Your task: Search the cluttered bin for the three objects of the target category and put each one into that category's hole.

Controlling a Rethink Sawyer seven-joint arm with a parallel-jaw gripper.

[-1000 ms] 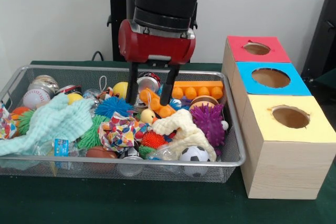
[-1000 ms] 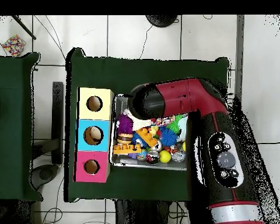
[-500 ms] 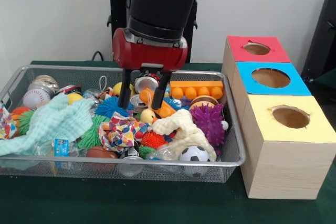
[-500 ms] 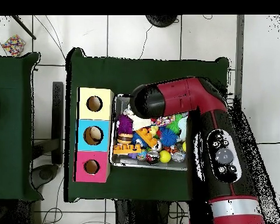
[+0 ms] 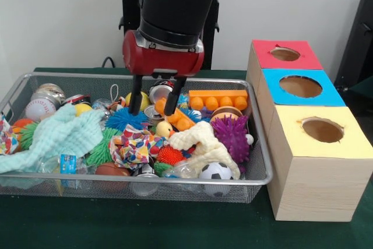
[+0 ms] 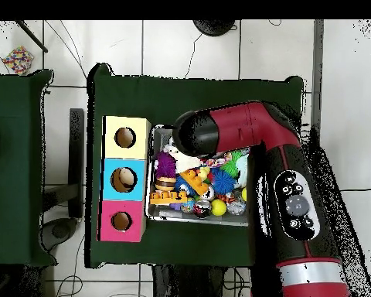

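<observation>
My gripper (image 5: pixel 151 109) hangs open over the front middle of the wire bin (image 5: pixel 263 144), its tips just above the clutter. A silver tin can (image 5: pixel 158 93) lies behind the gap between the fingers, and a yellow ball (image 5: pixel 133 99) sits behind the left finger (image 5: pixel 134 98) in the front view. Nothing is held. Red (image 5: pixel 285 54), blue (image 5: pixel 301 86) and yellow (image 5: pixel 322 129) boxes stand in a row to the right in that view, each with a round hole on top. In the overhead view the arm's black wrist (image 6: pixel 195 135) hides the gripper above the bin (image 6: pixel 196 222).
The bin holds a baseball (image 5: pixel 39 109), a soccer ball (image 5: pixel 215 172), a purple spiky ball (image 5: pixel 231 135), a blue spiky ball (image 5: pixel 124 119), a teal cloth (image 5: pixel 58 135), a cream rope toy (image 5: pixel 201 141), an orange block toy (image 5: pixel 219 100) and another can (image 5: pixel 50 92).
In the front view the gripper has moved left and come down a little, from in front of the orange pieces to in front of the can and yellow ball. It stays open and empty.
</observation>
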